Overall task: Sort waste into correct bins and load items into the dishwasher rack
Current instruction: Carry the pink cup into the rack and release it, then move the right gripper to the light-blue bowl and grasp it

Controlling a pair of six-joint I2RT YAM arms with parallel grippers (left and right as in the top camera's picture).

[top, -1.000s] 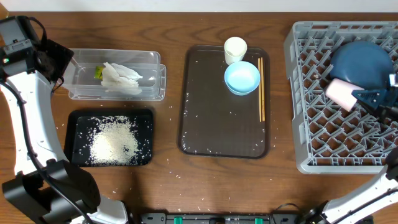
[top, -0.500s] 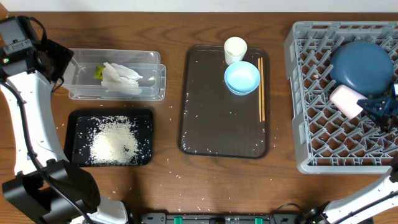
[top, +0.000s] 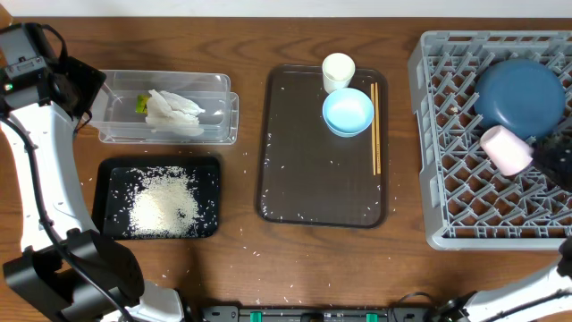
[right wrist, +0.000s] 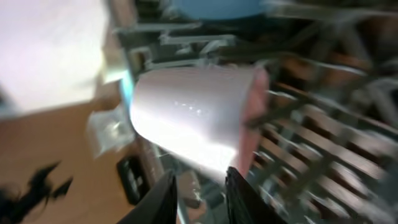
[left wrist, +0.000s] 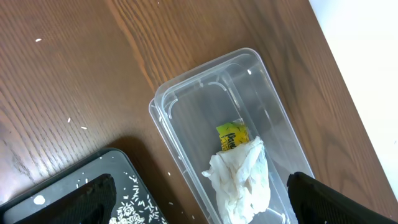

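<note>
Just beside dark-blue dish (top: 521, 94), pink cup (top: 506, 149)

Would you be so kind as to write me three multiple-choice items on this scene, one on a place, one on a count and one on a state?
1. Where does the pink cup lie?
A. in the grey rack
B. on the black tray
C. in the clear tub

2. How many cups and bowls stand on the brown tray?
A. one
B. two
C. four

3. How is the left gripper?
A. shut with nothing in it
B. wide open and empty
C. shut on the clear tub's rim

Answers:
1 A, since the overhead view shows it among the rack's pegs, beside the dark-blue dish.
2 B, since only a white cup and a light-blue bowl stand there.
3 B, since the wrist view shows its fingers far apart, gripping nothing.
</note>
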